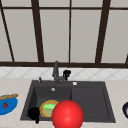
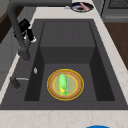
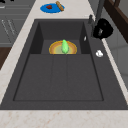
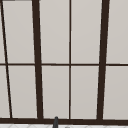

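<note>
Two black hands float at a dark sink. The right hand hangs just beside the faucet, a tall dark-grey spout behind the basin. The left hand hovers at the front left corner, near an orange plate carrying a green vegetable. Whether either hand is open or closed cannot be told. Reaching the faucet likely calls for a slow, level approach that avoids knocking the spout

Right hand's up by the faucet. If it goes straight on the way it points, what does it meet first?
Likely the sink's back ledge beside the faucet: the right hand seems to point down at it, though depth is unclear.
</note>
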### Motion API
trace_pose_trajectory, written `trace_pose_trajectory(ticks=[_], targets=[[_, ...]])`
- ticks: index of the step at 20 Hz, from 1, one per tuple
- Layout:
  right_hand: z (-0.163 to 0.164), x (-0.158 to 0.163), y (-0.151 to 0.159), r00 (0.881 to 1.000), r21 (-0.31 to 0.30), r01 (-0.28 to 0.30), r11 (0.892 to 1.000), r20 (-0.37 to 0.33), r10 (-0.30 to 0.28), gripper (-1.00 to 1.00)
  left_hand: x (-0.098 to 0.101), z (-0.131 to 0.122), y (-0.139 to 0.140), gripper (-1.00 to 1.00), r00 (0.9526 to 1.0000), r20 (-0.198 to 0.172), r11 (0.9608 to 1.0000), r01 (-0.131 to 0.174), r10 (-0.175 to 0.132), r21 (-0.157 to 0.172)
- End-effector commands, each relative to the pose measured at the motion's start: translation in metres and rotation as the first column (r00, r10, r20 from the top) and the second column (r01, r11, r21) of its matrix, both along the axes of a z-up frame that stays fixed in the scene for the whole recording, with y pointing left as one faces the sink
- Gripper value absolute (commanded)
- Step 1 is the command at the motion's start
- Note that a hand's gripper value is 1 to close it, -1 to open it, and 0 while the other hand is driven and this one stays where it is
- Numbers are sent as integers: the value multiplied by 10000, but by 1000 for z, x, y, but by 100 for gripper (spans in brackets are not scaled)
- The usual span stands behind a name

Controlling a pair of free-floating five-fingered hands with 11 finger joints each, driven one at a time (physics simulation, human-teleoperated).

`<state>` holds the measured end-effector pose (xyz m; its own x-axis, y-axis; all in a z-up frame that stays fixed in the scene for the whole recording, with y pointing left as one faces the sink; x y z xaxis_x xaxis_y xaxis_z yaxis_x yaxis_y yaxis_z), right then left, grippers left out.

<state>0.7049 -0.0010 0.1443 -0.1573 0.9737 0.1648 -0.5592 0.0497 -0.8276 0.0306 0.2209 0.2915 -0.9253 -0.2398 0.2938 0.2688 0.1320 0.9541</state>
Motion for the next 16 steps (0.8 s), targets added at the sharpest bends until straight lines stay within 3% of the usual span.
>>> trace_pose_trajectory(ticks=[1, 16], targets=[[-16, -3, -10, 9997, 1110, 158, 9937, 162, -177, 100, 0, 0, 0, 0, 10000, 0, 10000, 0, 0, 0], [-22, -5, -10, 9999, 1043, 116, 9945, -70, -109, 100, 0, 0, 0, 0, 10000, 0, 10000, 0, 0, 0]])
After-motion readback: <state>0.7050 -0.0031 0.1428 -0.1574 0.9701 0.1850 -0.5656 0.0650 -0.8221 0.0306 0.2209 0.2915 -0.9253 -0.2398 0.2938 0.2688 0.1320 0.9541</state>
